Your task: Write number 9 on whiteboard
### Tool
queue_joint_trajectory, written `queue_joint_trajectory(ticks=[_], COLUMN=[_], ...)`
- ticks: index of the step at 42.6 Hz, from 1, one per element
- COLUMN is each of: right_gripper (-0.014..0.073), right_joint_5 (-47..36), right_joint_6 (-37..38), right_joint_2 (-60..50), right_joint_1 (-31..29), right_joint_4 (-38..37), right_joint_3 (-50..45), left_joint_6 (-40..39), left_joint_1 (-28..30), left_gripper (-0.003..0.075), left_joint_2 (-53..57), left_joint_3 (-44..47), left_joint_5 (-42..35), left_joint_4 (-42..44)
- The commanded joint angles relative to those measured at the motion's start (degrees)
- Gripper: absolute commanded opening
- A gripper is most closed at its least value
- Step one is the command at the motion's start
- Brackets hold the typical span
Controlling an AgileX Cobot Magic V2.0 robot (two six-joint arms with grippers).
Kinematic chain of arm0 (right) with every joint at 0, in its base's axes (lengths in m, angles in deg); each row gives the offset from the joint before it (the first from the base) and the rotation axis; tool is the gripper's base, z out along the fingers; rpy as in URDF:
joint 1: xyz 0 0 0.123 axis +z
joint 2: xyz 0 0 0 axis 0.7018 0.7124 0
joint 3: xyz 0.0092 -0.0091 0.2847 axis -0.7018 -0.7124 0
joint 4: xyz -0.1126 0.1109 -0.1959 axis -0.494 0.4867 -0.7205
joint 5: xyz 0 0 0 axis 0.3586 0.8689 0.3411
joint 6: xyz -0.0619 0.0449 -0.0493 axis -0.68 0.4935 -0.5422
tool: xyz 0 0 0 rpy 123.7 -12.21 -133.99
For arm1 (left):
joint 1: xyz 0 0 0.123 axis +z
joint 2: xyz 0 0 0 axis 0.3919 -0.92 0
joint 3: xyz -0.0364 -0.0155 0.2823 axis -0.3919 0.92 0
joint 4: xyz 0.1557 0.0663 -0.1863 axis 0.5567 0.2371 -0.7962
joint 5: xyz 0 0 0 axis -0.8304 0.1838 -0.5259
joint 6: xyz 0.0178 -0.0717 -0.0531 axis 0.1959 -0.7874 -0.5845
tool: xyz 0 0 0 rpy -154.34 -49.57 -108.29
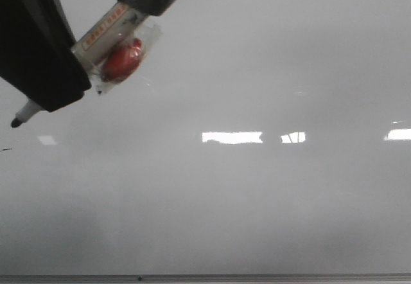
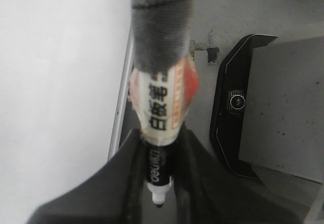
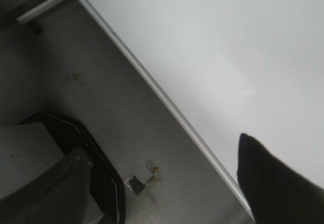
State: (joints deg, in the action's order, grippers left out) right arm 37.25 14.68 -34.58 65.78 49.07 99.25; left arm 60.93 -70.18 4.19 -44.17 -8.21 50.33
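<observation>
The whiteboard (image 1: 257, 194) fills the front view, glossy pale grey with white light glares. No drawn 9 shows on it; only a tiny black mark (image 1: 6, 149) sits at the far left edge. My left gripper (image 1: 48, 88) is at the top left, shut on a black marker (image 1: 27, 112) with a taped, wrapped barrel. The marker's tip (image 1: 14, 123) is uncapped and well away from the board. In the left wrist view the marker (image 2: 158, 163) sits between the fingers, tip outward. My right gripper (image 3: 162, 198) is open and empty, beside the board's edge.
The board's thin metal edge strip (image 1: 205, 277) runs along the bottom of the front view and shows in the wrist views (image 2: 120, 102) (image 3: 167, 102). A black-rimmed base with a small camera (image 2: 234, 101) stands on the grey floor (image 3: 101, 92) beside the board.
</observation>
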Motion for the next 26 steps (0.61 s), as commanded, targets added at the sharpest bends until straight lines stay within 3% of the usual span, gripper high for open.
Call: queue_joint_trajectory(ticks=[1, 14, 26], right_gripper=[0.0612, 0.0496, 0.0495], right_joint_5=[-2.05, 0.84, -3.65], right_joint_6=[-6.48, -13.05, -13.25], right_joint_2=[0.01, 5.38, 10.9], right_joint_1=[2.65, 12.47, 20.5], right_joint_4=[5.83, 11.9, 12.34], right_joint_3=[2.14, 7.14, 8.34], left_joint_6=[0.22, 0.22, 0.22], left_joint_1=[-2.24, -7.32, -8.94], left_gripper=[-0.0019, -0.0019, -0.0019], left_joint_2=[1.48, -2.67, -5.26], left_joint_3=[-1.8, -1.8, -2.25], left_joint_5=[-2.35, -2.75, -4.36], left_joint_4=[-1.36, -1.36, -1.49])
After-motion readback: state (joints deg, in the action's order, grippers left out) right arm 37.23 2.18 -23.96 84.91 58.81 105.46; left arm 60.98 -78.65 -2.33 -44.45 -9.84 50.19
